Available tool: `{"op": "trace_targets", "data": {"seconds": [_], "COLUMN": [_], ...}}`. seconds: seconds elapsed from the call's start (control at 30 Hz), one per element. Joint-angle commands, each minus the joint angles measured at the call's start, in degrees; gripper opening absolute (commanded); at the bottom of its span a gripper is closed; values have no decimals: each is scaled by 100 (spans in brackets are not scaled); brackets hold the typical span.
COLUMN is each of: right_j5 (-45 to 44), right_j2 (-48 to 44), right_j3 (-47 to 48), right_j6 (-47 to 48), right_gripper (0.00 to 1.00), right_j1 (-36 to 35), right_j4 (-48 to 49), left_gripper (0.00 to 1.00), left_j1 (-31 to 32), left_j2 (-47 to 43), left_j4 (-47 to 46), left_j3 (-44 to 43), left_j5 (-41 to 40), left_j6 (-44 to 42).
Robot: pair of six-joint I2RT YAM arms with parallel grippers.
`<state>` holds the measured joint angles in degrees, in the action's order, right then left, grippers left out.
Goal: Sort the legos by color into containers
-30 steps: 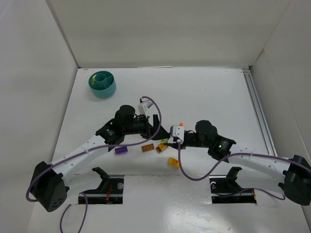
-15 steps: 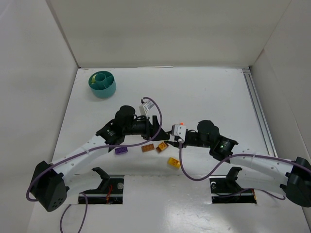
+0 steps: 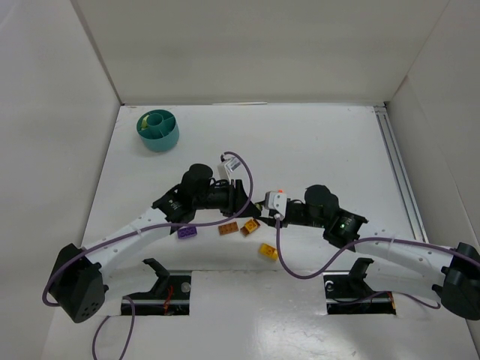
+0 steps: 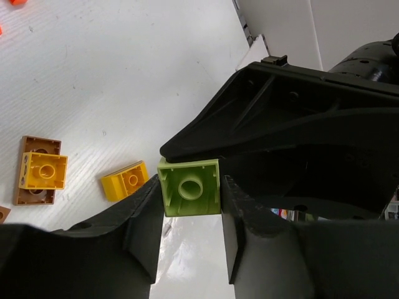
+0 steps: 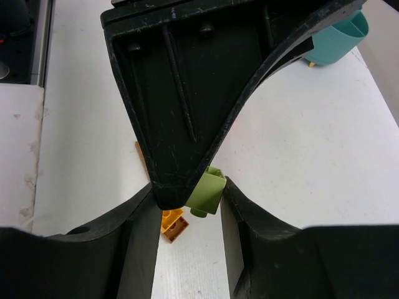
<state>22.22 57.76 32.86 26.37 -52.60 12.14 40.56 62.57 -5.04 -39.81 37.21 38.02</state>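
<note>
Both end effectors are sitting tip to tip over the middle of the counter (image 3: 322, 142), slightly toward its near edge.

The left end effector (image 4: 191, 193) is sitting narrow around the pale green lego (image 4: 189, 185). Its pads look flush on both sides. I'm looking at the lego's hollow underside from the left wrist cam.

The right end effector (image 5: 188, 187) is also narrow, with the same lego between its fingers. One side is touching a finger. The other side is hidden behind the left end effector's finger, so I'm reading it as gripped. The lego is hanging clear of the counter between the two.

The teal tub (image 3: 166, 139) is sitting near the far left corner, well apart from both arms. I'm seeing its inner ring and divider walls from the top cam. Something pale yellowish is showing inside, toward the far side. I can't tell which compartment it's in or which piece it is.

Loose legos are lying near the near edge, under and beside the end effectors:
- The purple lego (image 3: 187, 232) is lying furthest left.
- The orange-brown lego (image 3: 228, 229) is lying next to it.
- The golden yellow lego (image 4: 43, 170) is sitting on top of an orange-brown plate (image 4: 34, 194).
- The second golden yellow lego (image 3: 268, 251) is lying closest to the near edge.
</note>
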Motion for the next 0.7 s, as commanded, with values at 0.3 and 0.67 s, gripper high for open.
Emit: {"op": "trace_targets", "data": {"seconds": [0.3, 0.67], "right_j5": [-578, -2398], "right_j2": [-80, 376], "right_j3": [300, 704], "right_j6": [-220, -536], "right_gripper": [63, 100], "right_j1": [-49, 135], "right_j4": [245, -150], "left_gripper": [8, 7], "left_j1": [49, -1636], "left_j2": [-201, 440], "left_j4": [924, 1690], "left_j3": [-931, -2091], "left_j5": [-1478, -2059], "left_j6": [-180, -699]}}
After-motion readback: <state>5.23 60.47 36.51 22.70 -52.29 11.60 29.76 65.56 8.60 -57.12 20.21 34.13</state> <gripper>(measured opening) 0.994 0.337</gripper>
